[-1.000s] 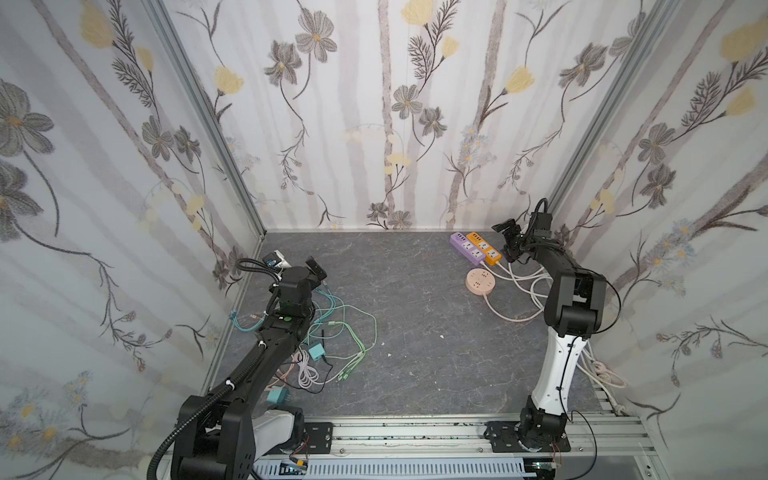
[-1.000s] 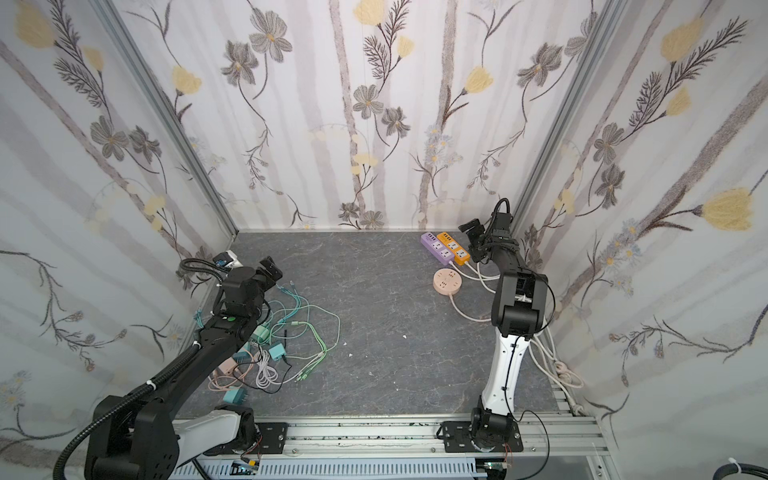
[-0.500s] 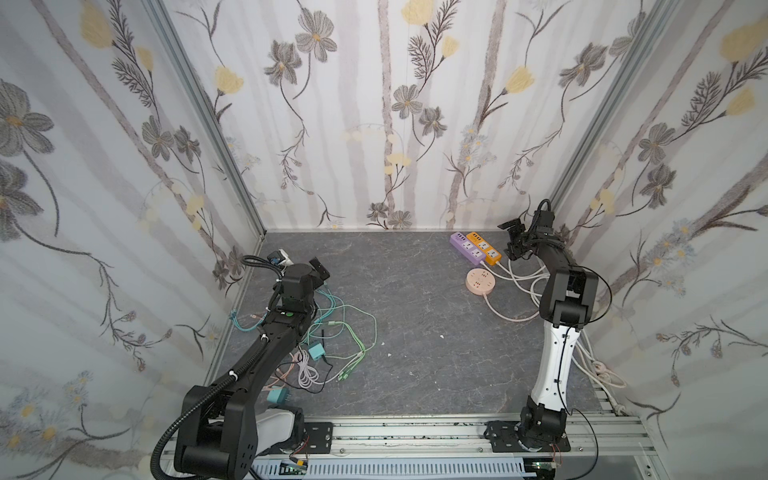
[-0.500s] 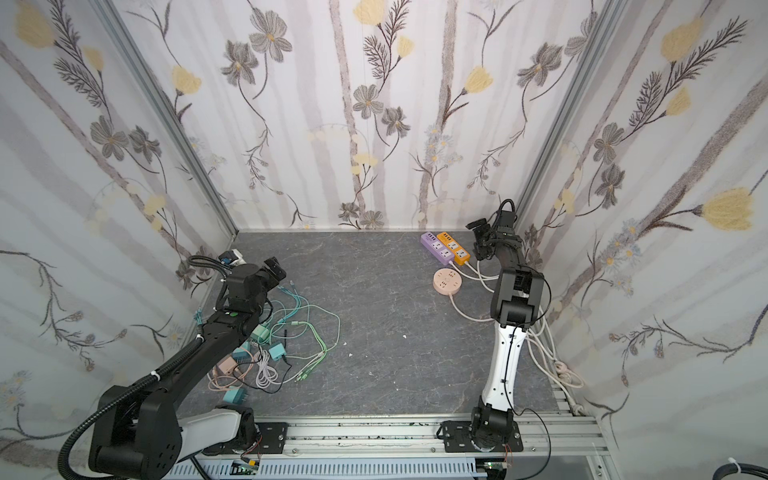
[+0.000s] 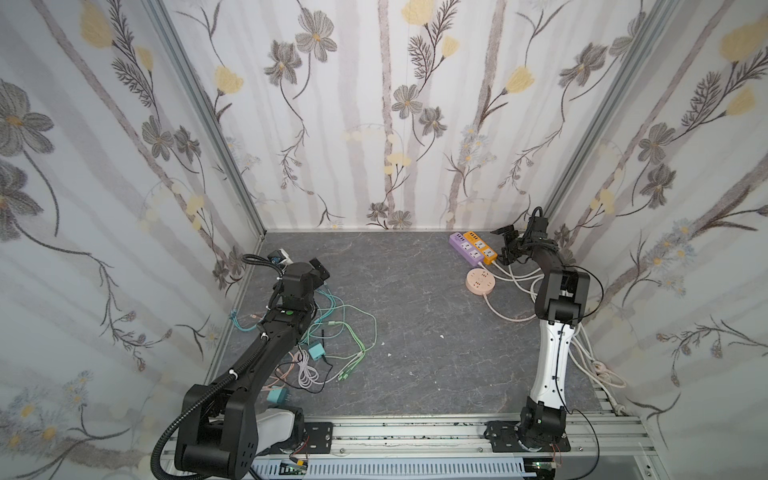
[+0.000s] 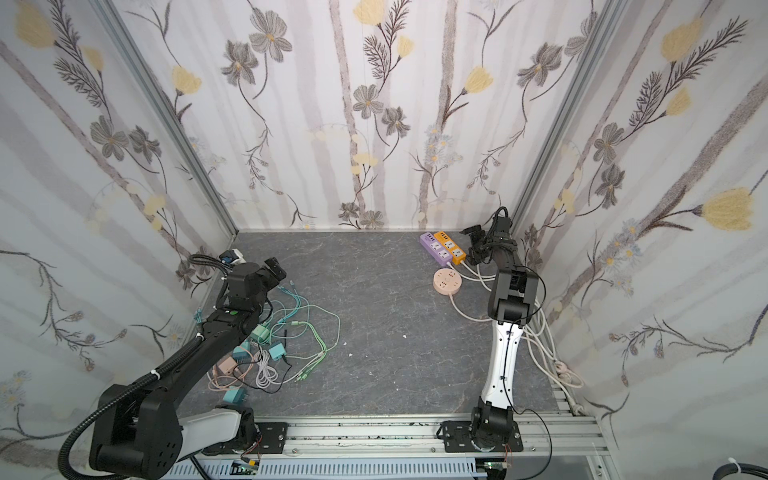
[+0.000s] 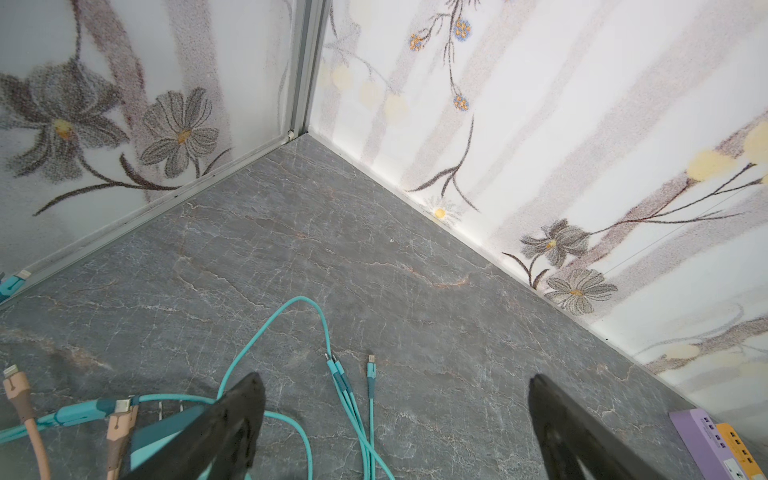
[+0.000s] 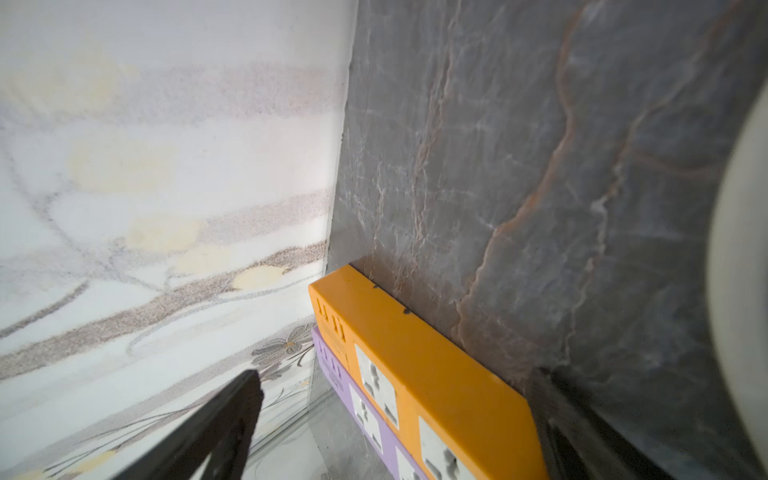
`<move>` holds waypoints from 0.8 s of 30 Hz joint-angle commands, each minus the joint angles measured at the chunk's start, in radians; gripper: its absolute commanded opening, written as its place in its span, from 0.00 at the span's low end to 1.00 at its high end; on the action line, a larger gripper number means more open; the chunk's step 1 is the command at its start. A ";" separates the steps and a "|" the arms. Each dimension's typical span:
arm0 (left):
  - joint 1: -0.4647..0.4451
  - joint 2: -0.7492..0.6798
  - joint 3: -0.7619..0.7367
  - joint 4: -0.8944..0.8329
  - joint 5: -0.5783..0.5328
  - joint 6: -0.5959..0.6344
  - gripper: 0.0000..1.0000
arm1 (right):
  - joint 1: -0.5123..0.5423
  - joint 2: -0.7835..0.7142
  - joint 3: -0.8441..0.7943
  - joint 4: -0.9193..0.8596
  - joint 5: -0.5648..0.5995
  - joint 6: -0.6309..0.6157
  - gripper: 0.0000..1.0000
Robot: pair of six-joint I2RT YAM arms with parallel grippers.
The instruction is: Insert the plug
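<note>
plugs lie in the cable tangle [image 5: 340,330] on the left side of the grey surface [image 5: 415,316], beside your left arm. one teal plug [image 5: 316,352] sits in the middle of the tangle, and a second teal plug [image 5: 277,395] lies nearer the front rail, against the arm. neither plug is in a hand.

your left hand [image 5: 319,270] hangs over the back edge of the tangle, jaws spread wide and holding nothing. in the left wrist view you see only bare surface and the loose ends of a teal cable [image 7: 345,380] between its fingers [image 7: 232,424].

your right hand [image 5: 504,245] is well apart from the plugs, in the back right corner, also spread wide and empty. it sits just beside the orange power strip [image 5: 484,246]. in the right wrist view that strip shows between the fingers [image 8: 224,419], and you cannot tell whether they touch it. a purple power strip [image 5: 465,248] lies flush against the orange one, and a round pink socket [image 5: 481,282] sits just in front of both.
</note>
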 commanded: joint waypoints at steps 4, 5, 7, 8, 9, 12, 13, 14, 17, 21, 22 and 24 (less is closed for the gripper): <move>0.000 0.005 -0.009 0.051 0.005 -0.005 1.00 | 0.025 -0.003 0.005 -0.070 -0.129 -0.131 0.99; 0.000 0.003 -0.013 0.062 0.011 0.002 1.00 | 0.030 -0.008 0.004 -0.084 -0.133 -0.145 0.99; 0.000 -0.002 -0.028 0.088 0.014 0.009 1.00 | 0.046 -0.026 0.005 -0.129 -0.121 -0.198 0.99; 0.000 -0.007 -0.034 0.094 0.008 0.008 1.00 | 0.053 -0.033 0.006 -0.149 -0.115 -0.219 0.99; 0.000 -0.014 -0.041 0.101 0.002 0.008 1.00 | 0.063 -0.039 0.006 -0.168 -0.113 -0.243 0.99; 0.000 -0.033 -0.059 0.102 -0.010 0.009 1.00 | 0.089 -0.041 0.006 -0.210 -0.159 -0.288 0.99; 0.000 -0.039 -0.062 0.094 -0.011 0.015 1.00 | 0.096 -0.040 0.004 -0.221 -0.172 -0.302 0.99; 0.000 -0.044 -0.064 0.088 -0.010 0.020 1.00 | 0.103 -0.043 0.006 -0.233 -0.174 -0.315 0.99; 0.000 -0.054 -0.066 0.060 -0.013 0.056 1.00 | 0.121 -0.055 0.004 -0.268 -0.147 -0.349 0.99; 0.000 -0.070 -0.053 0.000 0.007 0.090 1.00 | 0.150 -0.059 0.005 -0.300 -0.158 -0.374 0.99; 0.000 -0.076 -0.059 -0.001 0.016 0.104 1.00 | 0.158 -0.062 0.004 -0.310 -0.156 -0.383 0.99; 0.000 -0.087 -0.071 0.001 0.029 0.139 1.00 | 0.170 -0.070 0.005 -0.332 -0.132 -0.400 0.99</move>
